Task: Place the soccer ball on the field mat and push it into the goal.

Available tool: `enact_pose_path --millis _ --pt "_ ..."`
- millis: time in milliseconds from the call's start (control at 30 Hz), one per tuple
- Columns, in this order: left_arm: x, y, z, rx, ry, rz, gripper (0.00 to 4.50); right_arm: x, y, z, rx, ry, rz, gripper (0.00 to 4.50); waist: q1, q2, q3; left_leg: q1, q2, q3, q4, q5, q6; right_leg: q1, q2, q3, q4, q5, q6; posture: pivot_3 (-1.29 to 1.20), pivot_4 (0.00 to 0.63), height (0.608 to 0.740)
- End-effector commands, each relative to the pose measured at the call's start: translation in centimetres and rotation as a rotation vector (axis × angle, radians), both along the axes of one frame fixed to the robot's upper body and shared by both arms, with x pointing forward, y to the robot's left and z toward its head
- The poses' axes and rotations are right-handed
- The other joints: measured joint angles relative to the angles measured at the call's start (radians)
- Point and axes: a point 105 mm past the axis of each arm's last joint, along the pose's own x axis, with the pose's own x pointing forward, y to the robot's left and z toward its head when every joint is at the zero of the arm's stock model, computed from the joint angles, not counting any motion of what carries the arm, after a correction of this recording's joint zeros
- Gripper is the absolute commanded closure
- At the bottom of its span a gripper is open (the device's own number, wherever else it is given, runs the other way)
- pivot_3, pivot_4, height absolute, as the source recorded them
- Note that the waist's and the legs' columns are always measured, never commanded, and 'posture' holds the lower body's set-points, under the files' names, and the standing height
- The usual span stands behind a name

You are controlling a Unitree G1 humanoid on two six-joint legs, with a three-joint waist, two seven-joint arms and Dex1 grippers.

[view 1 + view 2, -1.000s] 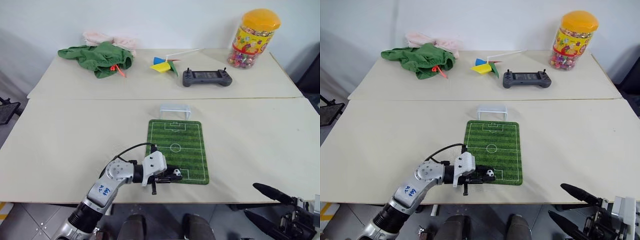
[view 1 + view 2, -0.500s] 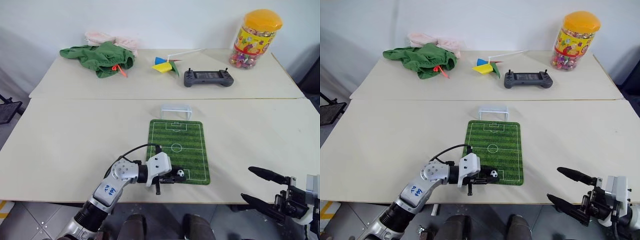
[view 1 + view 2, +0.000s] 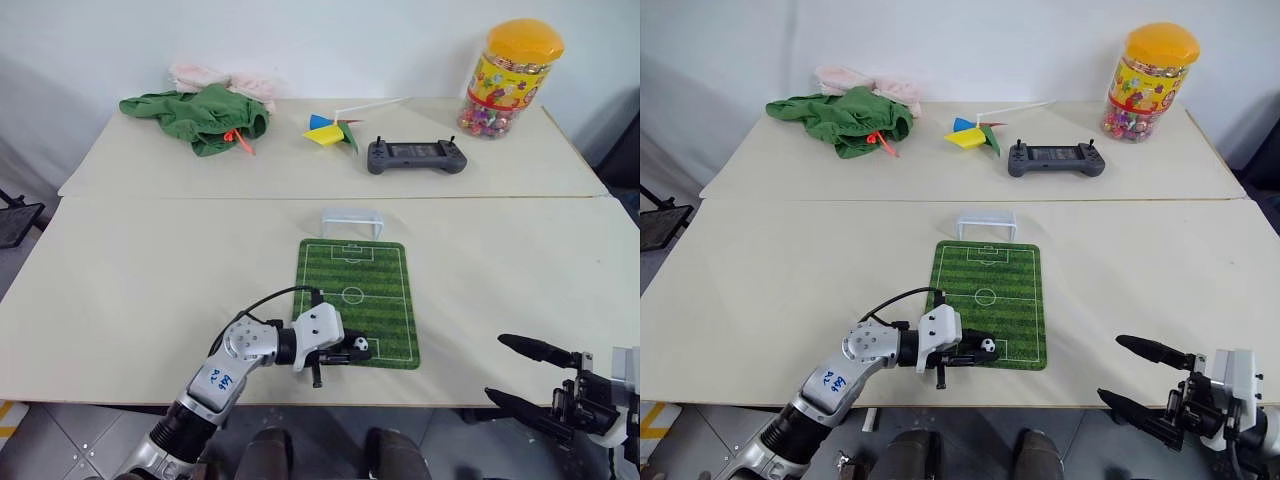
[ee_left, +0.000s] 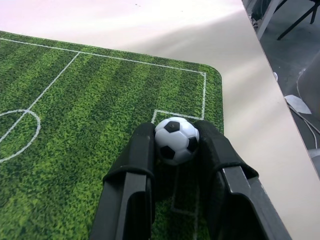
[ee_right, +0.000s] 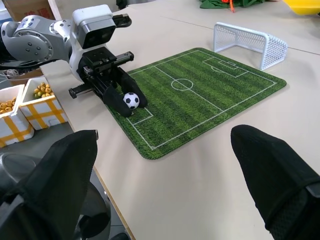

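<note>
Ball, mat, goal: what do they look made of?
Soccer ball: looks like hard glossy plastic; it shows shiny highlights and crisp black patches. Field mat: thin and flat with rounded corners, matte printed grass, probably rubber or fabric-topped foam; can't tell which. Goal: white frame, likely plastic, with pale fine mesh netting.

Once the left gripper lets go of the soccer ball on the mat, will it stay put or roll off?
Probably rolls easily: the soccer ball is round and smooth. It looks light, pinched in the left gripper. The flat field mat may slow it slightly.
</note>
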Motion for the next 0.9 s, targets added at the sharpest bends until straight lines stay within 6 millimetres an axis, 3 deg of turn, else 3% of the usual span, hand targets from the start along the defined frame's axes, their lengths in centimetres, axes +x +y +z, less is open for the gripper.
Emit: enact_pose_path --millis 33,367,433,633,767,900 --pt "0.4 0.1 0.2 0.003 -0.010 0.012 3.63 0.0 -0.5 0.3 -0.019 -0.006 -0.016 0.00 0.000 0.000 0.000 0.000 0.000 0.000 0.000 0.000 0.000 0.000 0.000 0.000 0.000 0.000 0.000 0.00 0.150 0.740" --pt "0.4 0.2 0.3 0.002 -0.010 0.017 0.64 0.5 -0.8 0.2 -0.029 -0.005 -0.033 0.00 -0.001 0.000 0.000 0.000 0.000 0.000 0.000 0.000 0.000 0.000 0.000 0.000 0.000 0.000 0.000 0.00 0.150 0.740" --pt "0.7 0.2 1.1 -0.019 -0.038 0.027 0.02 0.6 -0.8 0.1 -0.032 -0.004 -0.037 0.00 -0.001 0.000 0.000 0.000 0.000 0.000 0.000 0.000 0.000 0.000 0.000 0.000 0.001 0.000 0.000 0.00 0.150 0.740" --pt "1.0 1.0 5.5 -0.139 -0.132 0.010 0.01 0.9 -1.2 0.2 -0.036 -0.005 -0.044 0.00 -0.002 0.000 0.000 0.000 0.000 0.000 0.001 0.000 0.000 0.000 0.000 0.000 0.001 0.000 0.000 0.00 0.150 0.740" --pt "-0.5 1.6 6.9 -0.191 -0.105 -0.059 0.91 1.1 -1.3 0.2 -0.036 -0.002 -0.041 0.00 -0.002 0.000 0.000 0.000 0.000 0.000 0.000 0.001 -0.002 0.000 0.000 0.000 0.001 0.000 0.000 0.00 0.150 0.740" --pt "-2.4 2.3 5.9 -0.154 -0.064 -0.135 2.17 1.1 -1.3 0.2 -0.035 0.001 -0.031 0.00 -0.003 0.000 0.000 0.000 0.000 0.000 0.000 0.001 -0.002 0.000 0.000 0.000 0.001 0.000 0.000 0.00 0.150 0.740"
